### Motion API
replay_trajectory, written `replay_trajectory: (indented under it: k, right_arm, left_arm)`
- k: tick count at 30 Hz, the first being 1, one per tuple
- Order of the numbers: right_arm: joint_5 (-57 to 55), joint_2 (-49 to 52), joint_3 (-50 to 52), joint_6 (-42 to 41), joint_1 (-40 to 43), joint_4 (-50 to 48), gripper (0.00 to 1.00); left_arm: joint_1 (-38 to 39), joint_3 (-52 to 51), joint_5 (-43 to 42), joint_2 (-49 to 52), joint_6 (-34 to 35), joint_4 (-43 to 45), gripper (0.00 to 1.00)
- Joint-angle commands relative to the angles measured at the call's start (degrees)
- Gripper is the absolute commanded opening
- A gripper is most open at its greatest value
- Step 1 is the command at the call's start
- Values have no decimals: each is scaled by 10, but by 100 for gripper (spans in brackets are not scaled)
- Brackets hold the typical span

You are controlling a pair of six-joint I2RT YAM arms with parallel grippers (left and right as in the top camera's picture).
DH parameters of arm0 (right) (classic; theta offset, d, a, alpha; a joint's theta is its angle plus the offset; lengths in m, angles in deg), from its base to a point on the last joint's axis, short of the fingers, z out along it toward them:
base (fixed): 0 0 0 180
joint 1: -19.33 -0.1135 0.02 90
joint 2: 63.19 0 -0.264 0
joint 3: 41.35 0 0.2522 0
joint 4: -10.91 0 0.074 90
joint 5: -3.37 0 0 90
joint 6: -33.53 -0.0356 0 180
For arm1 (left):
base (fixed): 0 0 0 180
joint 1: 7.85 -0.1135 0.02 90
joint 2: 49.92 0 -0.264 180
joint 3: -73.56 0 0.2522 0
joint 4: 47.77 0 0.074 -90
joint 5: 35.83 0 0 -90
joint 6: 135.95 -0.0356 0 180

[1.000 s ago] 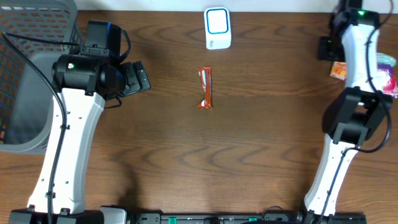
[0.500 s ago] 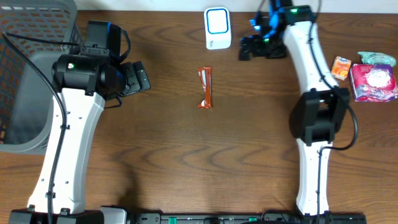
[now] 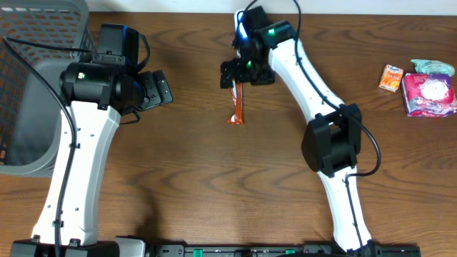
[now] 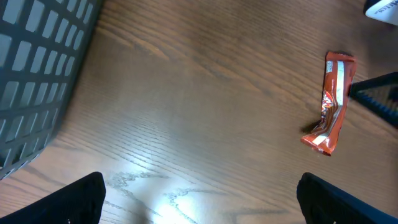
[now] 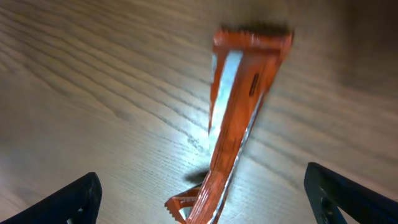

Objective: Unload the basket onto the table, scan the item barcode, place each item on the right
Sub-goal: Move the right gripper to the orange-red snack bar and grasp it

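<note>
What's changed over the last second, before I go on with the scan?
The right gripper has swung from the far right side leftward to the middle and now hovers, jaws open, over the top end of the orange snack bar; nothing has been grasped. The bar lies where it was, and the left gripper, open, has not moved.

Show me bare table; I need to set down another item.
Bare: table below the orange snack bar, between left arm and right arm; also between right arm and the snack packets. Crowded: right fingers over the bar's top.
</note>
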Motion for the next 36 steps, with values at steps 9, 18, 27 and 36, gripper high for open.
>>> replay_trajectory:
  k: [9, 18, 27, 36]
  right_arm:
    - [-47, -15, 53, -23, -25, 0, 99]
    - [-47, -15, 53, -23, -26, -3, 99]
    - [-47, -15, 53, -23, -27, -3, 99]
    - [-77, -15, 53, -25, -27, 0, 93]
  left_arm:
    - [-2, 0, 5, -5, -3, -2, 98]
    - [-2, 0, 5, -5, -3, -2, 98]
    - [-2, 0, 5, -5, -3, -2, 98]
    - [-2, 0, 5, -5, -3, -2, 98]
